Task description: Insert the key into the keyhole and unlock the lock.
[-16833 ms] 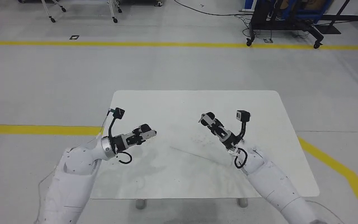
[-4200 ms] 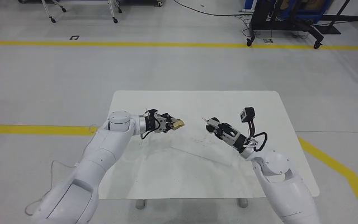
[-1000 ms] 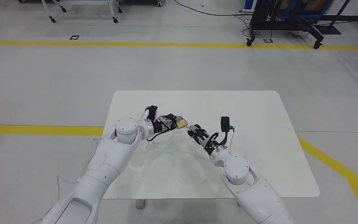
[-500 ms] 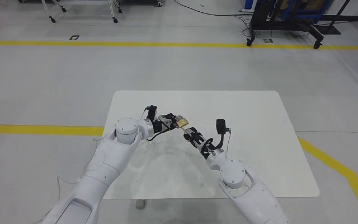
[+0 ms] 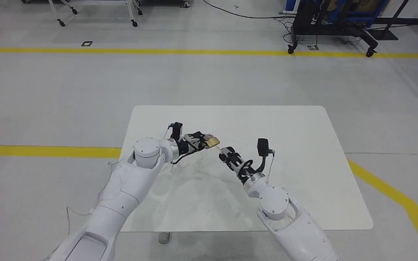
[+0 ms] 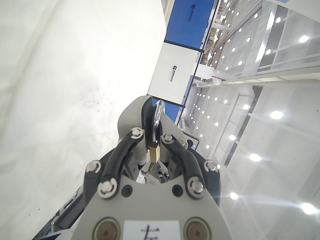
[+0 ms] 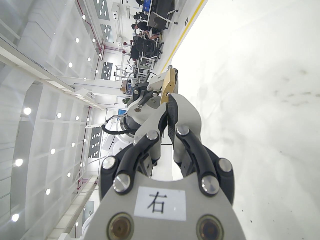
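- The lock (image 5: 211,141) is a small, squarish brass block, smooth and shiny. It is held in the air above the table (image 5: 300,130), over its left half and a little toward the far edge.
- The left gripper (image 5: 202,139) is clamped on the lock. In the left wrist view, two rounded white finger shells close from both sides on the brass body (image 6: 155,154). A curved silvery metal piece runs on between their tips.
- The right gripper (image 5: 226,154) hangs above the table nearer its middle, tip pointed at the lock and just beside it. In the right wrist view the brass block (image 7: 169,83) sits right at the fingertips.
- Its fingers are pressed together, the black ribbed pads (image 7: 172,116) face to face. What they pinch is too small to tell.
- The table is a flat white slab with rounded corners, matte, with faint grey scuffs and dark specks.
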Robot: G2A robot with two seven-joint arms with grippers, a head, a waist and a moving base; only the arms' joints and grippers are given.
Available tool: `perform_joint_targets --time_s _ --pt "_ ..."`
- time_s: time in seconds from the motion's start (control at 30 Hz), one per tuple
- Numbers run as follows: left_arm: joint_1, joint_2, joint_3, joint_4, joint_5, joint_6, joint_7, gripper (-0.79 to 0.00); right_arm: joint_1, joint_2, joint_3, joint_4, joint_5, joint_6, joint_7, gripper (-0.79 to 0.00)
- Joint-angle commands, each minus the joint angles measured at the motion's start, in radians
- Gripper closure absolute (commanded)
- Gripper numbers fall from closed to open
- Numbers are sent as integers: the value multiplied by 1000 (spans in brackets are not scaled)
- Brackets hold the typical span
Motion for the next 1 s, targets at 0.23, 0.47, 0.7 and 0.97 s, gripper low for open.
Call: perform_joint_targets --time_s 0.23,0.47,0.7,0.97 --pt "4 -1 0 -10 17 1 2 0 23 -9 -6 16 7 13 -3 0" --pt "6 -2 4 -14 34 3 2 0 35 -17 -15 30 4 21 -16 0" --pt "6 -4 1 -12 31 9 9 0 14 -16 9 3 -22 -18 -37 0" --pt "1 -5 4 -6 38 23 -15 0 4 -13 -9 -12 -265 -29 -128 0"
